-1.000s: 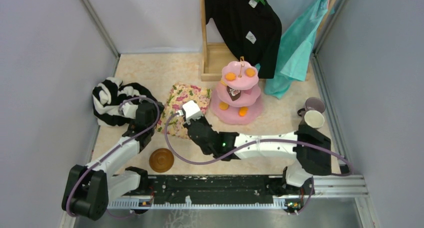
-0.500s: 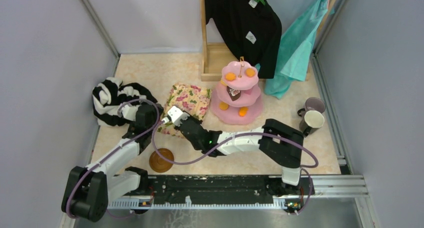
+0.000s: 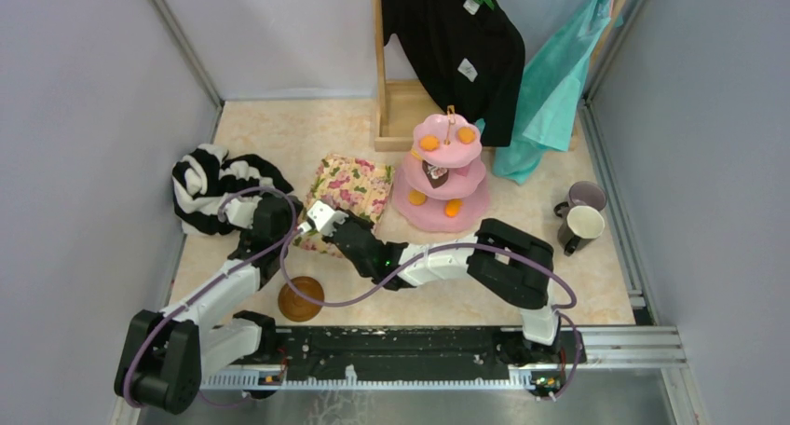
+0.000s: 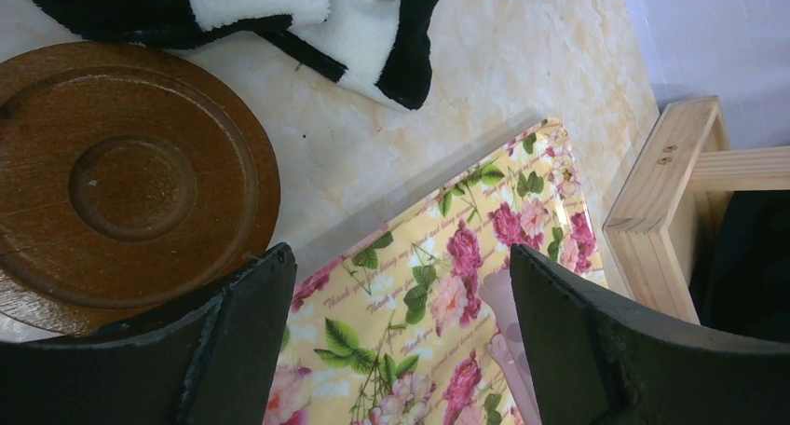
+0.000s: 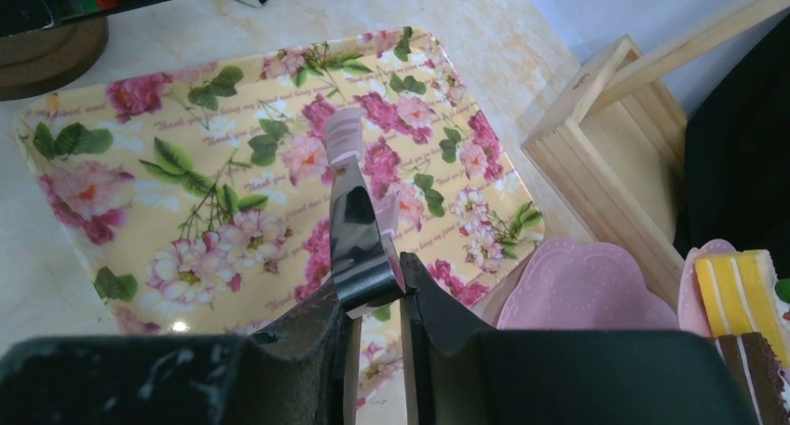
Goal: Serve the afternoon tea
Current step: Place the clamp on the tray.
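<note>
Tea not yet served: right gripper (image 5: 382, 290) pinched on a small dark utensil (image 5: 352, 220) with a pink ribbed end, poised low over the floral-print tray (image 5: 186, 211) — probably to lay it out there. Left gripper (image 4: 401, 257) spread wide and empty above the tray's edge, just beside a brown saucer (image 4: 121, 173) flat on the desk (image 4: 484, 61), seemingly placed to take that saucer next. Pink cake stand (image 3: 442, 178) with pastries (image 3: 429, 143) beyond the tray; cream mug (image 3: 584, 222) and lilac mug (image 3: 587, 196) close together at the right — off any saucer.
</note>
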Controlling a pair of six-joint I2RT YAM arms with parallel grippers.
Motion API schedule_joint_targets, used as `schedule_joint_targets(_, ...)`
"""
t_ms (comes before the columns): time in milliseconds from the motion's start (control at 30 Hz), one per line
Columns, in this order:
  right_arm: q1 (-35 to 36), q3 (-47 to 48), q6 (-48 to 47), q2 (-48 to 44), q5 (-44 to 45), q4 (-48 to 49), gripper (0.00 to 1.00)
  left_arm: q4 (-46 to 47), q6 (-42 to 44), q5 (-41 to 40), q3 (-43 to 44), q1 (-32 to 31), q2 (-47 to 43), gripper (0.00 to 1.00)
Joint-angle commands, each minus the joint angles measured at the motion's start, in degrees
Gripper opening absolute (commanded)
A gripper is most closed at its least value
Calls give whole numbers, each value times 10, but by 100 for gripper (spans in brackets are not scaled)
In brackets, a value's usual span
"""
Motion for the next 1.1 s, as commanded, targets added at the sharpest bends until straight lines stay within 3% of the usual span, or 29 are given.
schedule_joint_targets(0, 7, 15, 18, 3, -4, 18, 3, -8, -12, -30, -5, -2, -15, 90)
schedule_joint_targets(267, 16, -4, 48, 10, -5, 8, 9, -23, -18, -49, -7, -1, -36, 91)
schedule_joint_targets(567, 19, -8, 77, 19, -13, -16, 28, -30, -24, -47, -10, -2, -41, 91)
schedule_joint_targets(1067, 21, -16, 91, 11, 4, -14, 30, -29, -19, -42, -6, -2, -39, 91)
